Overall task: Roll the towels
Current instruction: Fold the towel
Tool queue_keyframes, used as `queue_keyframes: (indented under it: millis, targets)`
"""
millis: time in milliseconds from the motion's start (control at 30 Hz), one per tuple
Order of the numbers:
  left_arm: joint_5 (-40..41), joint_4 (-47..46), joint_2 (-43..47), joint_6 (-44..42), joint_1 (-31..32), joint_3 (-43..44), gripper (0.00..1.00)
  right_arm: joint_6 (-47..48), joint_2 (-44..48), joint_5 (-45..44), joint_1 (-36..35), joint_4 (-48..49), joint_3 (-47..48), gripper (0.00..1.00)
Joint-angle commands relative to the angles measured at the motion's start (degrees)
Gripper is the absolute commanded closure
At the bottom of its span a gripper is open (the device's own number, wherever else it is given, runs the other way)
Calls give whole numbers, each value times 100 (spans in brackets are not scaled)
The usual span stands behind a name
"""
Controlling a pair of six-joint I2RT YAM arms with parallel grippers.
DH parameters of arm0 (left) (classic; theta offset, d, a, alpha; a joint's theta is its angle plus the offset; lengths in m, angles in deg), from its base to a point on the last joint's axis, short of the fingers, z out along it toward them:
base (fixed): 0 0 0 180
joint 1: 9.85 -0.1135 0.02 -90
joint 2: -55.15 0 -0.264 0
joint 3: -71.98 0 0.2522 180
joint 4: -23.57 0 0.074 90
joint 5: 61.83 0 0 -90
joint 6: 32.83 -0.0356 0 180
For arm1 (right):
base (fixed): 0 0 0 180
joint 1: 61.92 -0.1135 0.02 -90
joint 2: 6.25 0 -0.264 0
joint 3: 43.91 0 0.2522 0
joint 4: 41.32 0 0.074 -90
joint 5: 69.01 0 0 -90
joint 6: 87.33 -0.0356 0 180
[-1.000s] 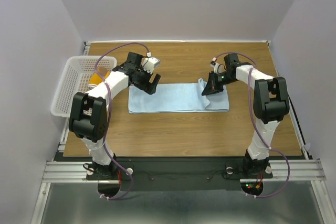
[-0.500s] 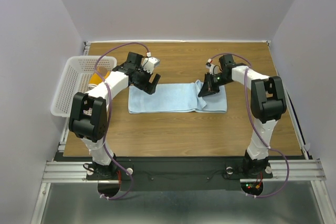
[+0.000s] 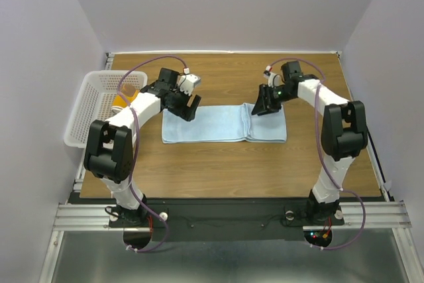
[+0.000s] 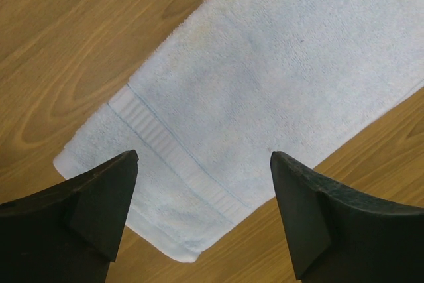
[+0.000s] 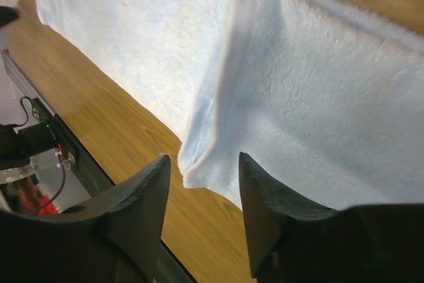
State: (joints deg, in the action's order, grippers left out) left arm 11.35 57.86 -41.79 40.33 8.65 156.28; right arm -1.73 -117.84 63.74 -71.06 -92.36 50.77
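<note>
A light blue towel [image 3: 212, 124] lies lengthwise across the wooden table. Its right end is folded back over itself, and the folded edge [image 3: 246, 120] lies flat. My right gripper [image 3: 260, 107] hovers just above that fold, open, with nothing between its fingers. In the right wrist view the doubled towel [image 5: 318, 97] lies beyond the right gripper [image 5: 203, 158]. My left gripper [image 3: 191, 107] stands wide open over the towel's left end. The left wrist view shows the towel's ribbed band [image 4: 172, 164] under the left gripper [image 4: 202, 160]. A mustard-yellow towel [image 3: 119, 101] shows in the basket, partly hidden by the left arm.
A white perforated basket [image 3: 83, 114] sits at the table's left edge. Bare wood shows in front of and behind the towel. The table's near edge and black frame [image 5: 46, 144] appear in the right wrist view.
The right gripper has opened and let go of the towel's folded end, which now lies flat. It has drawn slightly back. The left arm has barely moved.
</note>
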Motion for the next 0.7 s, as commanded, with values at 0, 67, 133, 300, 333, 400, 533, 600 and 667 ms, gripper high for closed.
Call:
queue_keyframes:
  millis: [0, 67, 133, 300, 333, 400, 533, 600, 667]
  targets:
    - [-234, 73, 264, 137, -22, -190, 13, 387, 577, -518, 325, -226, 503, 58]
    - [-217, 82, 220, 242, -22, -260, 22, 1028, 490, -1029, 352, -463, 626, 68]
    - [-190, 117, 150, 313, -22, -260, 32, 1336, 410, -1627, 352, -517, 618, 73]
    - [12, 249, -228, 567, -22, -146, 53, 1732, 129, -2295, 352, -500, 434, 78]
    - [55, 249, -280, 568, -22, -129, 54, 1793, -2, -2375, 352, -500, 398, 79]
    - [170, 214, -439, 620, -22, -59, 54, 1846, -99, -2463, 344, -491, 284, 80]
    - [293, 310, -973, 664, -22, 283, 57, 1961, -153, -2516, 343, -500, -322, 81]
    - [319, 328, -1193, 700, -22, 432, 60, 1970, -109, -2359, 343, -535, -559, 81]
    - [311, 293, -1544, 708, -22, 748, 63, 1952, 40, -2210, 343, -579, -911, 83]
